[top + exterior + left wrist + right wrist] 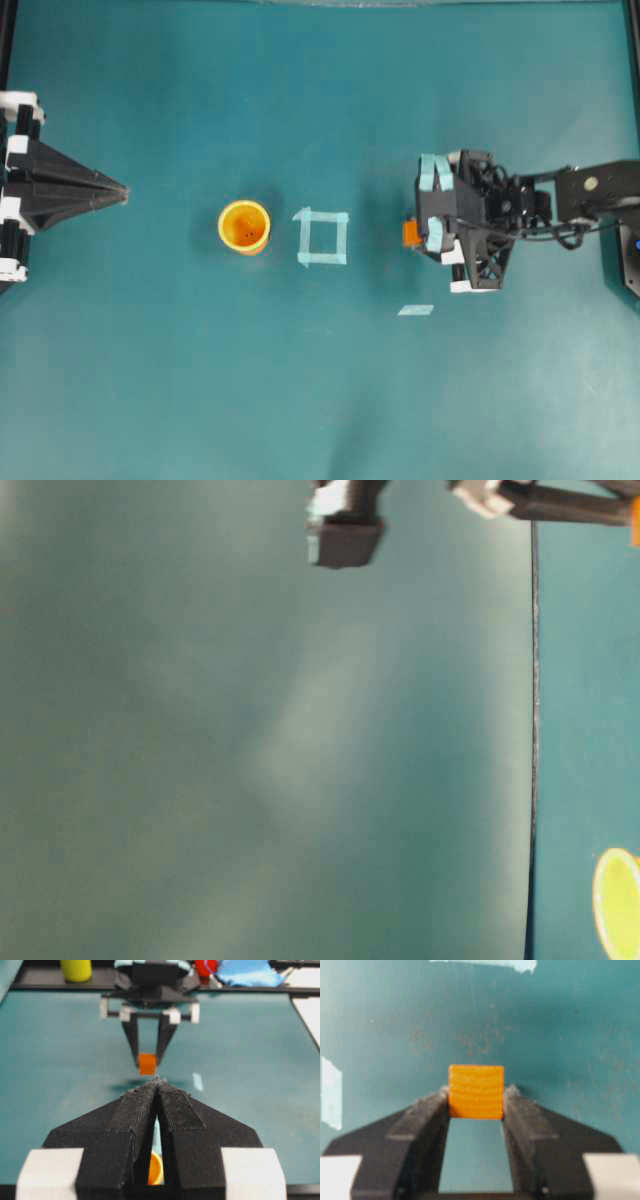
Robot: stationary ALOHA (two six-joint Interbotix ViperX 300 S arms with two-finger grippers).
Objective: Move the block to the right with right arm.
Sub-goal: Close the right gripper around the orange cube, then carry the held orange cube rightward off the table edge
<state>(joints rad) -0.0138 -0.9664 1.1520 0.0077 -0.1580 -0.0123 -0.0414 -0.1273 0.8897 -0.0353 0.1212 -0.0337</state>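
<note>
The block, a small orange cube, sits between the black fingertips of my right gripper, and both fingers touch its sides. From above, the block shows at the left end of the right gripper, right of the tape square. In the left wrist view the block sits between the right gripper's tips, just over the table. My left gripper rests at the far left with its tips together and nothing in them.
A yellow-orange cup stands left of a pale blue tape square. A short tape strip lies in front of the right gripper. Beyond the table's far edge are a yellow object and blue cloth.
</note>
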